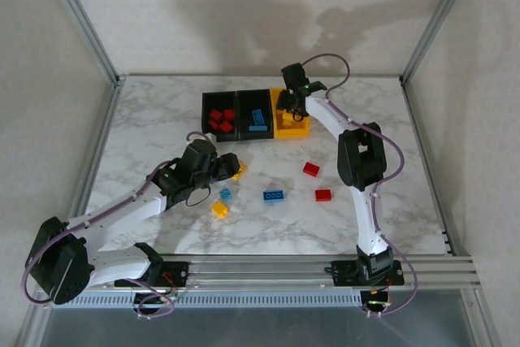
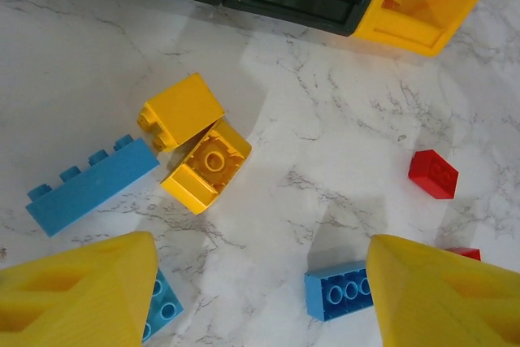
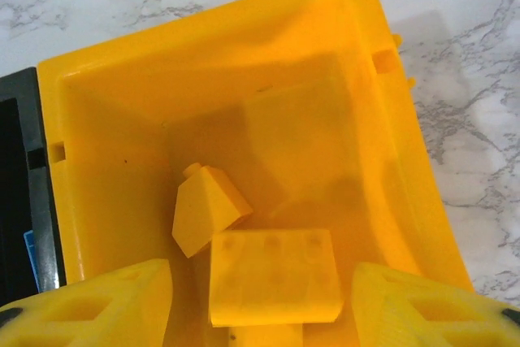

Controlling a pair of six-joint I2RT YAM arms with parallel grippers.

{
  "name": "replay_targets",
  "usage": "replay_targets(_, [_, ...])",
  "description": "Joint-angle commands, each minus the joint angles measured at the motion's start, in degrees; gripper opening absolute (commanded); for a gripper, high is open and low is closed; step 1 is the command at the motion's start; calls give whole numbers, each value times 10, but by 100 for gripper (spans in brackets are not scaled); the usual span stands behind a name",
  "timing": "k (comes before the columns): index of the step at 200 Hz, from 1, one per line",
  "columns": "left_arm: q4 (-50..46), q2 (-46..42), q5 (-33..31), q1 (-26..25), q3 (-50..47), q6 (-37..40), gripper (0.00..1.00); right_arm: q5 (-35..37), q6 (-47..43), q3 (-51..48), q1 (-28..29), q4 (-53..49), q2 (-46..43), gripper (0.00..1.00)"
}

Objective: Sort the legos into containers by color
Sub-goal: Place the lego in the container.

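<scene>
Yellow legos [image 3: 272, 278] lying in the yellow bin [image 3: 106, 79], red legos [image 1: 220, 120] in the left black bin [image 1: 205, 107], blue legos [image 1: 258, 118] in the middle black bin [image 1: 256, 95]. Right pincer [image 3: 260, 314] over the yellow bin, fingers apart, gripping nothing. Left pincer [image 2: 260, 298] spread wide too, above two loose yellow bricks [image 2: 203, 164] touching each other on the bench [image 2: 325, 119], with a long blue brick [image 2: 89, 184] just beside.

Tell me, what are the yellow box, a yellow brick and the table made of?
The yellow box looks like moulded plastic: smooth walls, soft sheen, small notches. A yellow brick looks like hard, smooth plastic with crisp edges and round studs. The table looks like white marble with grey veins, though it may be a printed surface.
</scene>
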Motion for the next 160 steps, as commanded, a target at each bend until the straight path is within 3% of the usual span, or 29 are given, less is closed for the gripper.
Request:
replay_targets(1, [-14, -15, -17, -5, 12, -5, 69, 11, 4, 21, -1, -5, -7, 61])
replay_targets(58, [-17, -18, -18, -5, 8, -13, 69, 5, -16, -33, 20, 11, -106, 61])
replay_targets(116, [-45, -7, -26, -5, 14, -24, 69, -33, -24, -261, 51, 75, -300, 60])
replay_targets(160, [-45, 8, -24, -12, 19, -27, 69, -14, -7, -425, 61, 79, -424, 65])
